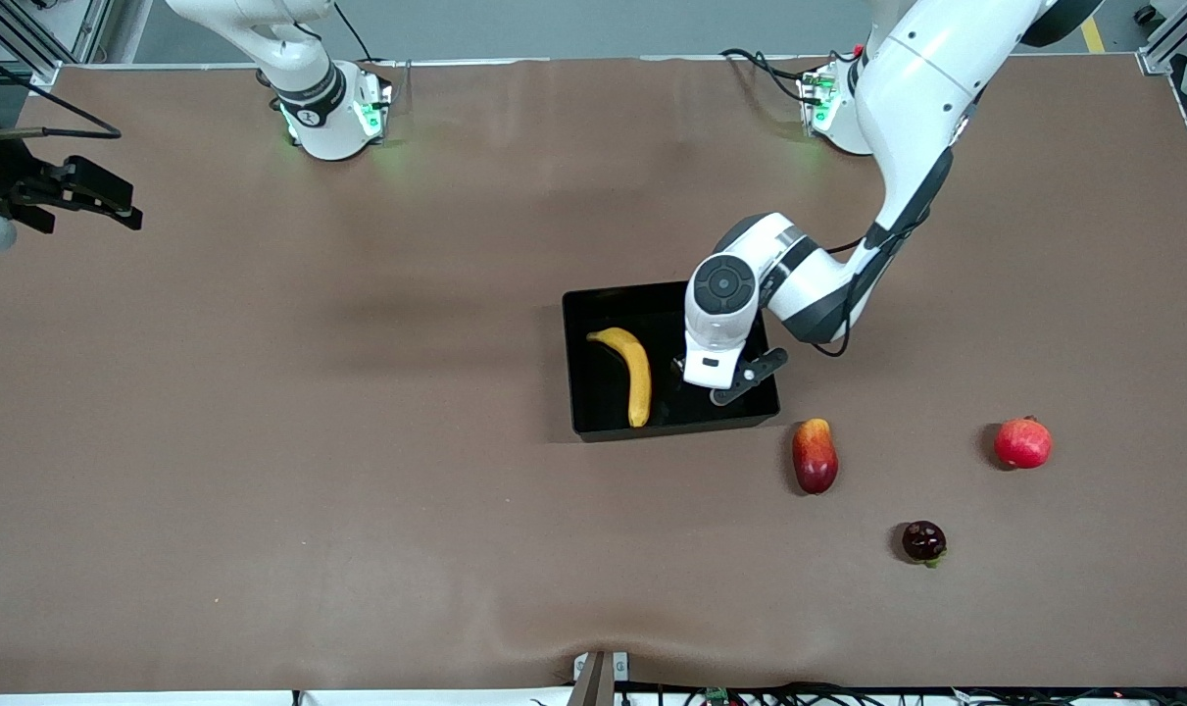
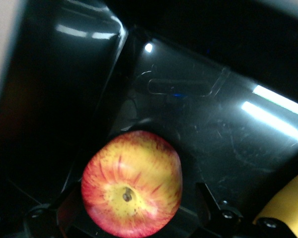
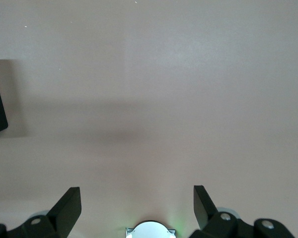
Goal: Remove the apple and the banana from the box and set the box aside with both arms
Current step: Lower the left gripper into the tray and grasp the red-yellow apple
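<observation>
while banana (image 1: 635,374) lies in tray (image 1: 593,306), apple (image 2: 132,184) sits between open left hand (image 2: 134,210) fingers (image 2: 207,201).

Box (image 1: 578,365) mid-bench w/ banana (image 1: 634,373) and apple (image 2: 131,184) in it, side by side. Mango (image 1: 815,456) just beside box, nearer front cam, toward left arm's end.

Left pincer (image 2: 131,210) low, jaws wide apart; right pincer (image 3: 137,206) raised, waiting, jaws likewise wide.
</observation>
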### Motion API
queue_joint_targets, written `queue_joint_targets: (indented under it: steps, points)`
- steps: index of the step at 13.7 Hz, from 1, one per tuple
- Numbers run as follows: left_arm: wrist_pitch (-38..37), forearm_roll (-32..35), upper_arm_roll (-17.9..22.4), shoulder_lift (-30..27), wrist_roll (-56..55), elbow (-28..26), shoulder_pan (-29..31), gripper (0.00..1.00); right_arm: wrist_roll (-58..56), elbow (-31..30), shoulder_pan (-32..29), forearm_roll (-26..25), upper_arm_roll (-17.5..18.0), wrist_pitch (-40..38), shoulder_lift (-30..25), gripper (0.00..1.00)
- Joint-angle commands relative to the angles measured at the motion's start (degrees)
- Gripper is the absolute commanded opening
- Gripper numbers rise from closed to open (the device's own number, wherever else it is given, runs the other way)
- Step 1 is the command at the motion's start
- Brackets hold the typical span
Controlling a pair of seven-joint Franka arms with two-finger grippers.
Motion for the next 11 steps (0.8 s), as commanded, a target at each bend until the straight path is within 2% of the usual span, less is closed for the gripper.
queue_joint_targets:
  steps: [1,2,4,5,8,11]
  points:
    - [0.55,1.85,0.05,0.64,-1.77,-0.11,-0.76,1.00,0.76,0.65,-0.77,0.22,0.67,-0.53,0.22,1.00]
    - [0.55,1.94,0.05,0.82,-1.77,-0.11,-0.76,1.00,0.76,0.65,-0.77,0.22,0.67,-0.53,0.22,1.00]
    - [-0.15,1.85,-0.04,0.47,-1.34,-0.03,-0.58,0.16,0.76,0.65,-0.77,0.22,0.58,-0.62,0.22,1.00]
    - [-0.76,1.85,-0.13,0.12,-1.33,0.32,-0.32,0.00,0.76,0.65,-0.77,0.22,0.58,-0.62,0.22,1.00]
    - [-6.81,1.85,-0.22,-3.73,-1.34,1.20,-0.58,0.00,0.76,0.65,-0.77,0.22,0.67,-0.54,0.22,1.00]
    - [-12.17,1.77,-2.85,-7.52,-0.81,4.35,-0.14,0.00,0.76,0.65,-0.77,0.22,0.67,-0.62,0.22,1.00]
